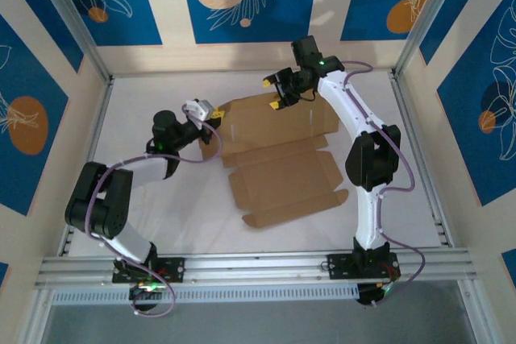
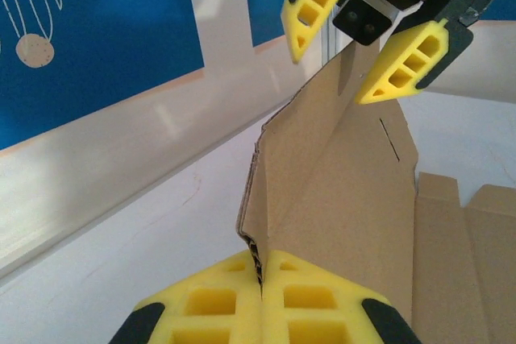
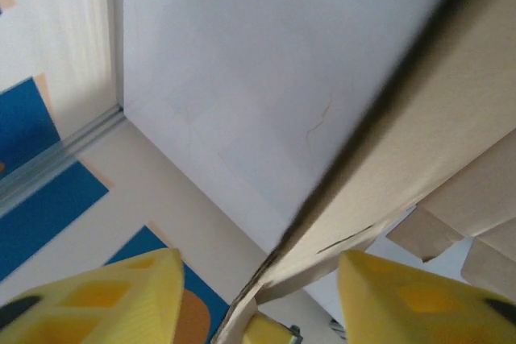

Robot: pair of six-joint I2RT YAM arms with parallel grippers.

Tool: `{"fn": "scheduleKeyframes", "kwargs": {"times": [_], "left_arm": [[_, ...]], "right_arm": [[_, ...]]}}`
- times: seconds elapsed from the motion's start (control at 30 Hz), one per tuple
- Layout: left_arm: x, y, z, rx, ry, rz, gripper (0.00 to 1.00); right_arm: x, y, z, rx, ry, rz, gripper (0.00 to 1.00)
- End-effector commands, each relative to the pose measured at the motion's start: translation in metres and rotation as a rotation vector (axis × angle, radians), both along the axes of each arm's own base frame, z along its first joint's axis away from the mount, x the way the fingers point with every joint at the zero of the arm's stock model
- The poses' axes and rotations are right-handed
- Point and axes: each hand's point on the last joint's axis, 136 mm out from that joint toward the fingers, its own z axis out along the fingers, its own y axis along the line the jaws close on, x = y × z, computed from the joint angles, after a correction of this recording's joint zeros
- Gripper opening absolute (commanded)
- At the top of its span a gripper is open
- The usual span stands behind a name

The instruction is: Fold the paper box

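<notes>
At the centre of the top view, the paper box [image 1: 282,175] rests on the white table [image 1: 161,223]. Its lower panels and flaps lie flat. Its upper panel, toward the back wall, is raised off the surface.

Left of that raised panel, the left gripper [image 1: 214,117] grips its side edge. In the left wrist view the yellow fingertips [image 2: 234,300] are pressed together at the bottom of the frame, with the cardboard edge pinched between them.

At the panel's upper edge, the right gripper [image 1: 272,94] straddles the cardboard. In the right wrist view its yellow fingers [image 3: 105,300] stand spread at the lower left and lower right, with the brown panel edge running between them. A gap shows on each side of the edge. The left wrist view shows the same spread fingers at the top of the frame.
</notes>
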Motion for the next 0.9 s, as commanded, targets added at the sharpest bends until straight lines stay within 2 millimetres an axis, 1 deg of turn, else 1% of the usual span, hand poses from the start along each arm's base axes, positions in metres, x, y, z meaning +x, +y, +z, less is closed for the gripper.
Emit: {"fn": "scheduleKeyframes", "kwargs": {"times": [0.0,0.13,0.2,0.3,0.37,0.47,0.5,0.53,0.6,0.63,0.73,0.8,0.87], "left_arm": [[-0.007,-0.003,0.02,0.025,-0.116,-0.011,0.0],[-0.007,-0.001,0.023,0.03,-0.143,0.006,0.0],[-0.008,-0.002,0.024,0.042,-0.155,0.011,0.0],[-0.008,-0.002,0.027,0.044,-0.164,0.015,0.0],[-0.006,-0.002,0.03,0.038,-0.16,0.031,0.0],[-0.004,0.001,0.037,0.018,-0.155,0.056,0.0],[-0.003,0.002,0.04,0.009,-0.146,0.066,0.08],[-0.003,0.003,0.043,0.003,-0.139,0.071,0.17],[-0.003,0.003,0.05,-0.012,-0.124,0.073,0.38],[-0.004,0.004,0.055,-0.018,-0.112,0.073,0.44],[-0.01,0.005,0.071,-0.054,-0.058,0.07,0.5],[-0.013,0.008,0.08,-0.078,-0.002,0.081,0.51],[-0.015,0.013,0.087,-0.116,0.08,0.11,0.57]], "right_arm": [[-0.008,-0.011,-0.003,-0.03,0.026,-0.044,0.49],[-0.014,-0.019,-0.007,-0.061,0.048,-0.058,0.48],[-0.016,-0.021,-0.01,-0.065,0.06,-0.066,0.46],[-0.017,-0.022,-0.009,-0.058,0.048,-0.072,0.33],[-0.016,-0.023,-0.005,-0.052,0.024,-0.076,0.19],[-0.013,-0.026,0.001,-0.039,-0.001,-0.088,0.03],[-0.011,-0.026,0.004,-0.029,-0.009,-0.087,0.0],[-0.009,-0.027,0.007,-0.02,-0.018,-0.089,0.0],[-0.005,-0.028,0.013,-0.005,-0.037,-0.098,0.0],[-0.004,-0.03,0.016,-0.002,-0.044,-0.106,0.0],[-0.002,-0.033,0.023,0.002,-0.08,-0.116,0.0],[-0.004,-0.034,0.022,0.003,-0.093,-0.12,0.0],[-0.008,-0.036,0.018,0.004,-0.095,-0.125,0.0]]}}
